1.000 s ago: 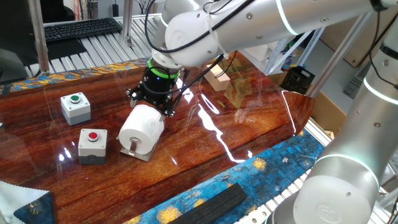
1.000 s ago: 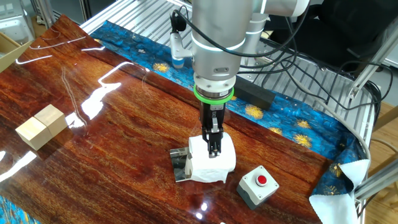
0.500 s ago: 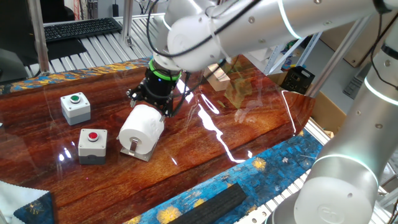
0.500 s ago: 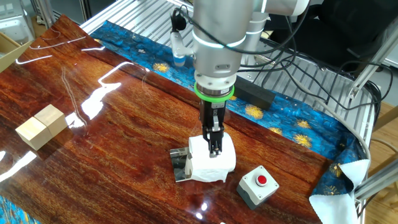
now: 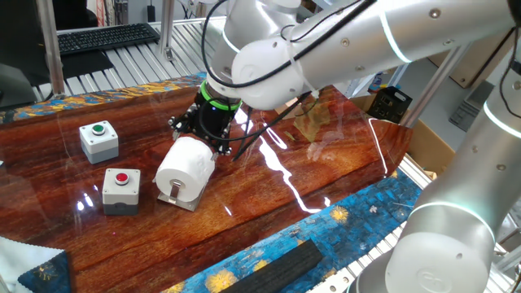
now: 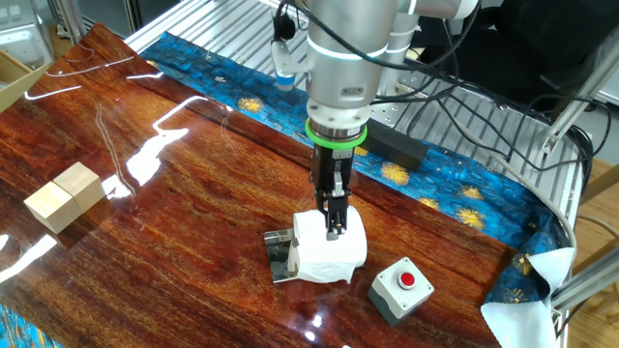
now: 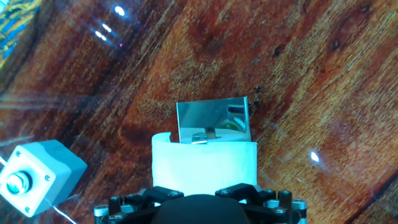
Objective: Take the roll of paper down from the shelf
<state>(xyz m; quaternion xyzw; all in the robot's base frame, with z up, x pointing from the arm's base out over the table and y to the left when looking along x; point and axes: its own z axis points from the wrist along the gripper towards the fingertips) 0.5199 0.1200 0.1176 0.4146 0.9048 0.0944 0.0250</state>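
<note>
The roll of paper (image 5: 186, 167) is plump and white and lies on its side on the shiny metal shelf plate (image 5: 176, 198), near the table's middle. It also shows in the other fixed view (image 6: 329, 253) with the plate (image 6: 280, 255) at its left end. In the hand view the roll (image 7: 205, 163) fills the lower middle, with the mirror-like plate (image 7: 213, 121) just beyond it. My gripper (image 6: 335, 224) reaches down over the roll's top, its fingers open just above it. The fingertips are hidden in the hand view.
A grey box with a red button (image 5: 121, 189) sits close beside the roll, and also shows in the other fixed view (image 6: 401, 288). A grey box with a green button (image 5: 98, 139) stands further back. Wooden blocks (image 6: 64, 196) lie together. A black bar (image 5: 273, 267) rests on the blue cloth.
The wrist and arm have leaned slightly to the right above the roll. The fingertips stay at the roll, and the roll and plate have not moved.
</note>
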